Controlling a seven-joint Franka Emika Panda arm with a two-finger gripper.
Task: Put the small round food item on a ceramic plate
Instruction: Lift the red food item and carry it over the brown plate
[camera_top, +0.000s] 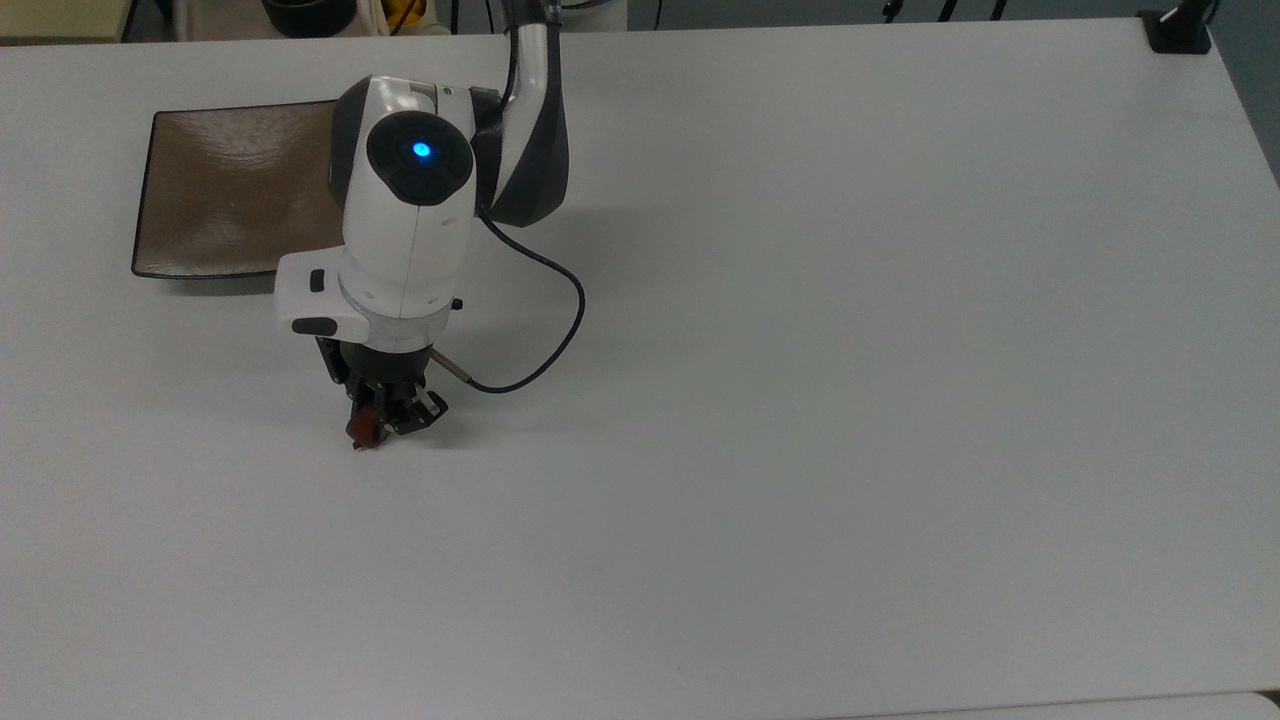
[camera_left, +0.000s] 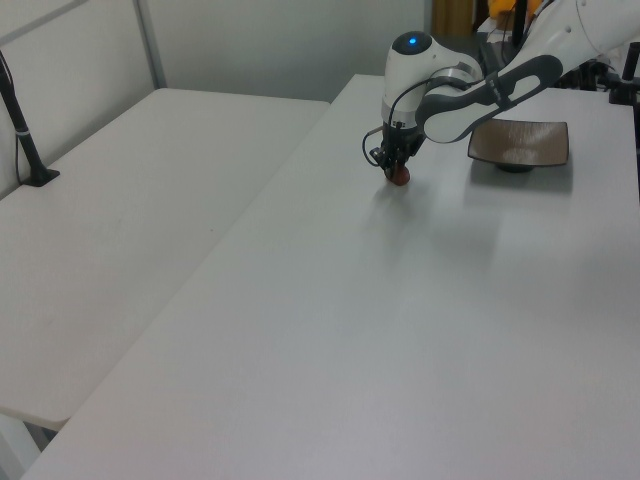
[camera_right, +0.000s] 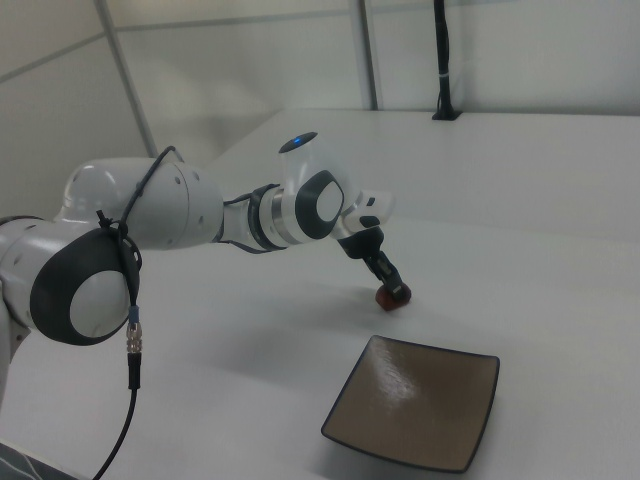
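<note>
The small round food item (camera_top: 360, 431) is a dark reddish-brown lump resting on the white table, mostly covered by the gripper in the top view. My gripper (camera_top: 381, 413) points down over it, with its black fingers shut on the lump from both sides. The left view has the food item (camera_left: 400, 179) peeking out under the gripper (camera_left: 397, 168). The right view has the food item (camera_right: 388, 298) at the gripper (camera_right: 393, 290) tips. The square glossy brown ceramic plate (camera_top: 220, 190) lies beyond the gripper, at the top view's upper left, partly under the arm. It also appears as the plate (camera_left: 520, 142) and plate (camera_right: 415, 400).
A thin black cable (camera_top: 560, 330) loops from the wrist over the table on the top view's right of the gripper. A black clamp (camera_top: 1178, 30) sits at the far right table corner. A second white table with a black post (camera_left: 25, 140) adjoins on the left view's left.
</note>
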